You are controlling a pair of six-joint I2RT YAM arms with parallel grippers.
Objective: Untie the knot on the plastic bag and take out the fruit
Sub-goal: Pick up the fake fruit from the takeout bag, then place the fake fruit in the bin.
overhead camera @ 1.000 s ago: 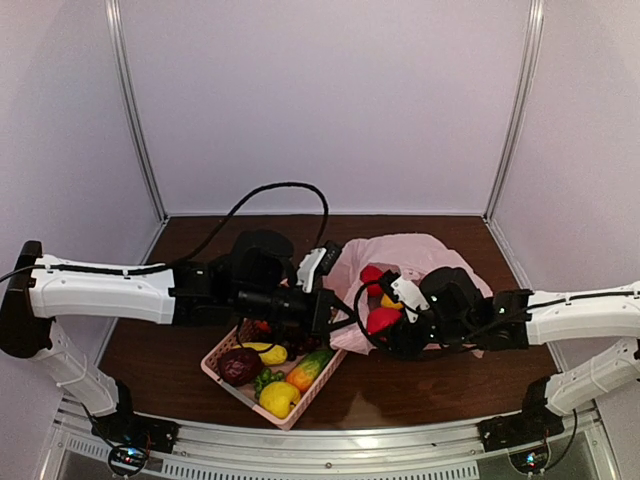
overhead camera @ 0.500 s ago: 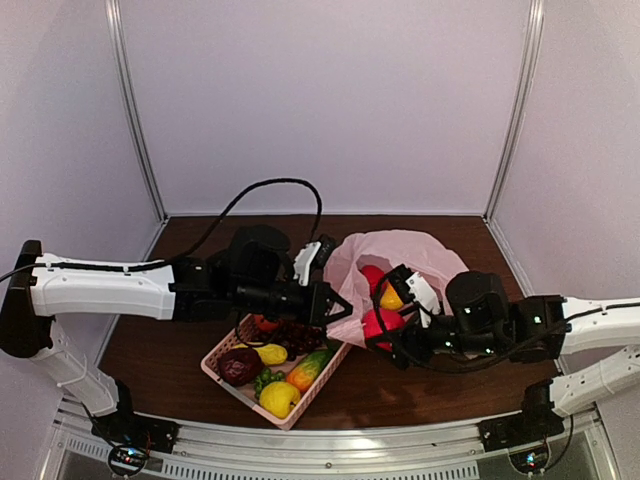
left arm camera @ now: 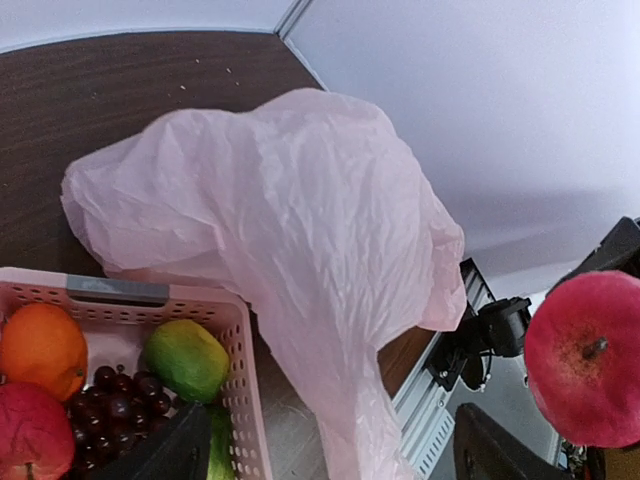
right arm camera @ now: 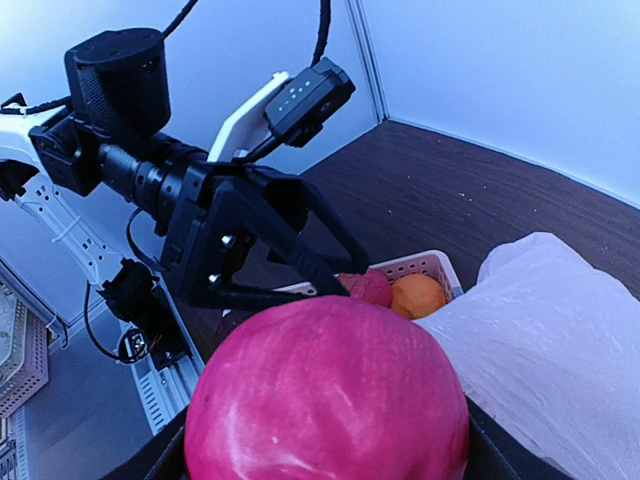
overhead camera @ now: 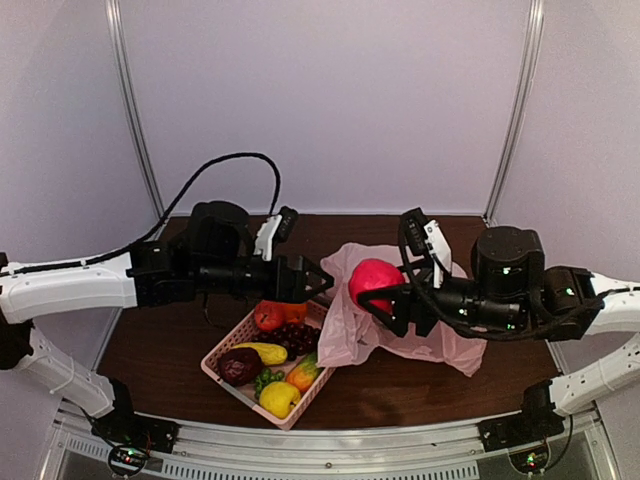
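Pale lilac walls enclose a dark wooden table (overhead camera: pixel 160 340). Our left arm reaches in level from the left, and we see the left gripper (overhead camera: pixel 322 285) with its fingers spread apart and empty over the far end of the pink latticed basket (overhead camera: pixel 222 352). The basket holds a small red apple (overhead camera: pixel 268 316), an orange (overhead camera: pixel 293 312), dark grapes (overhead camera: pixel 296 337), a maroon fruit (overhead camera: pixel 240 366) and a yellow fruit (overhead camera: pixel 279 398). Just to its right, the thin, crinkled pink plastic bag (overhead camera: pixel 440 345) slumps on the table. Our right gripper (overhead camera: pixel 372 292) is clamped on a glossy pink-red apple (overhead camera: pixel 376 276), in the air above the bag.
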